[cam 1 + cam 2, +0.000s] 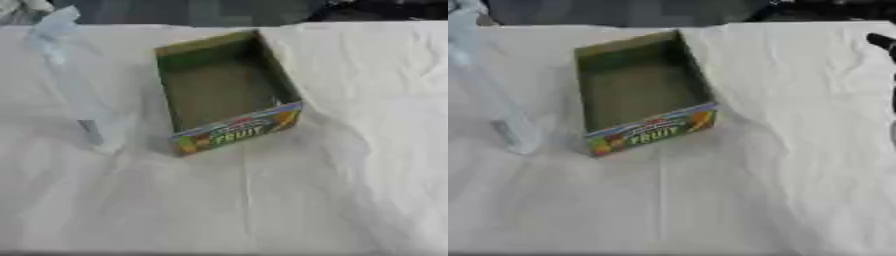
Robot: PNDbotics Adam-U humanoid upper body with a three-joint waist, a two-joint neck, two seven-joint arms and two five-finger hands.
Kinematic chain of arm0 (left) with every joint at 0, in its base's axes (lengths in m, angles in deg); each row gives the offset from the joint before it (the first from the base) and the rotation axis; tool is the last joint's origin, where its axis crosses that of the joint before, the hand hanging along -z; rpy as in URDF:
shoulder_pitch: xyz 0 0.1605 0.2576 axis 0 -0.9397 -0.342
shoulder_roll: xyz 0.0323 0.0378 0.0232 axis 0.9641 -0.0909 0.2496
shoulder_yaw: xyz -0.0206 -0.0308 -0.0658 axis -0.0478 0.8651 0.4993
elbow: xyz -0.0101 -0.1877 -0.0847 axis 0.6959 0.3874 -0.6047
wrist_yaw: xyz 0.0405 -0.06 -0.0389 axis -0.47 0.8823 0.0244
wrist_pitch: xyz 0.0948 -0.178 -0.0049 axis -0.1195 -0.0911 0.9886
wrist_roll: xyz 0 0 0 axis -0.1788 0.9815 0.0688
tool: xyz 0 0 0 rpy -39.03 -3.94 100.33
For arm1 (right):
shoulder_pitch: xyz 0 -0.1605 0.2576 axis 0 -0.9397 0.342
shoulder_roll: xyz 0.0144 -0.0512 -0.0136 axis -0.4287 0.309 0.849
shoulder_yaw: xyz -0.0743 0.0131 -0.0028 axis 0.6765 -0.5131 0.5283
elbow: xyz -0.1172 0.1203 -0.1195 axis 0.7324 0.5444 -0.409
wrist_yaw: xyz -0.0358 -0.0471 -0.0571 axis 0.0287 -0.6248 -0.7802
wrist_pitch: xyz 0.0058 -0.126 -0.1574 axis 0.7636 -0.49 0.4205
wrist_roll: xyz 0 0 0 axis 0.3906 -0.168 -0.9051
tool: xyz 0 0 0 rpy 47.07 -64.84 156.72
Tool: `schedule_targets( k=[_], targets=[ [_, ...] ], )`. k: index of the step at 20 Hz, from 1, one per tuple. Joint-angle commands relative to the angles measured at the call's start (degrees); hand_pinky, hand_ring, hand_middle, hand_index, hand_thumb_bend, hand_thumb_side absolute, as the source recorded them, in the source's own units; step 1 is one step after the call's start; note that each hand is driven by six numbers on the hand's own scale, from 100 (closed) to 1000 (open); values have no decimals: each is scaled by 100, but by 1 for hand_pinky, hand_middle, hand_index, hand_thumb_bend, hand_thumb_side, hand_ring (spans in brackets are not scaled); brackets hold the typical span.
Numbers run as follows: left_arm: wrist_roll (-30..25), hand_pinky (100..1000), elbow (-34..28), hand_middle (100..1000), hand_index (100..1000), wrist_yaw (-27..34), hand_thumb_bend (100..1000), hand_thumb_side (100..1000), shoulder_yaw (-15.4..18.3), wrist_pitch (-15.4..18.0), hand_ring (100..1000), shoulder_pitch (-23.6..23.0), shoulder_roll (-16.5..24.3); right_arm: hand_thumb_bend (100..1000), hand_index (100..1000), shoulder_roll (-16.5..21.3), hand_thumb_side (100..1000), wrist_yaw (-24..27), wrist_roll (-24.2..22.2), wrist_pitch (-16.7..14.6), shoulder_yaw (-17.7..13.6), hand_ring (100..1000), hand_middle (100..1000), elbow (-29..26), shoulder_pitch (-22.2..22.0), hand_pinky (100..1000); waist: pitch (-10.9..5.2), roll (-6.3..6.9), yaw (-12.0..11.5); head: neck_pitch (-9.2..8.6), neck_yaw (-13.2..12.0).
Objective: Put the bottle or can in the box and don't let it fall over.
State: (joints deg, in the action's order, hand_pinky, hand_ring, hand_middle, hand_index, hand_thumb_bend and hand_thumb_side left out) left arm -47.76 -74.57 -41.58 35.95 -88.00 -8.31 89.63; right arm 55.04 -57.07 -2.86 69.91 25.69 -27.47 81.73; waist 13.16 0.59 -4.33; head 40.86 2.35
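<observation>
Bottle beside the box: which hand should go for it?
Probably the left: the clear bottle stands upright left of the box; the right hand, barely showing at the right edge, would have to cross it.

Just a desk (350,200) covered in a wrinkly white cloth (289,210), dark blurry stuff behind the far edge, soft even lighting.

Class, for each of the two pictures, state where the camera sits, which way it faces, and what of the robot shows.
Left eye view: in the head, looking down at the box and clear bottle on the white table; no robot part shows.
Right eye view: same head, slightly to the right, same aim; a dark shape at the right edge, perhaps the right hand.
Shared: box, bottle, table.
</observation>
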Motion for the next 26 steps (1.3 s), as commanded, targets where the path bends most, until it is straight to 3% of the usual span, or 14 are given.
schedule_targets(
  k=[1, 11, 20, 26],
  targets=[
    [-7, 1000, -123, 716, 877, 15, 100, 546, 69, -2, 821, 58, 109, 100, 930, 203, 1000, 2, -25, -23, -37, 916, 938, -126, 69, 769, -53, -4, -13, -45, -46],
    [-107, 1000, -102, 699, 864, -76, 100, 496, -5, -90, 823, 114, 136, 100, 930, 204, 1000, -17, -25, 3, -23, 914, 935, -126, 16, 769, -26, -19, -10, -83, -54],
    [-620, 1000, 387, 732, 887, -56, 100, 515, -719, -317, 864, 597, 179, 100, 929, 141, 1000, 74, -102, 80, 37, 916, 934, -126, 60, 769, -29, -4, 68, -170, -162],
    [-754, 1000, 534, 733, 882, -143, 100, 517, -945, -442, 855, 947, 121, 100, 929, 69, 1000, 156, -106, 149, 51, 916, 933, -126, 113, 768, -26, 7, 68, -146, -130]
  ],
)
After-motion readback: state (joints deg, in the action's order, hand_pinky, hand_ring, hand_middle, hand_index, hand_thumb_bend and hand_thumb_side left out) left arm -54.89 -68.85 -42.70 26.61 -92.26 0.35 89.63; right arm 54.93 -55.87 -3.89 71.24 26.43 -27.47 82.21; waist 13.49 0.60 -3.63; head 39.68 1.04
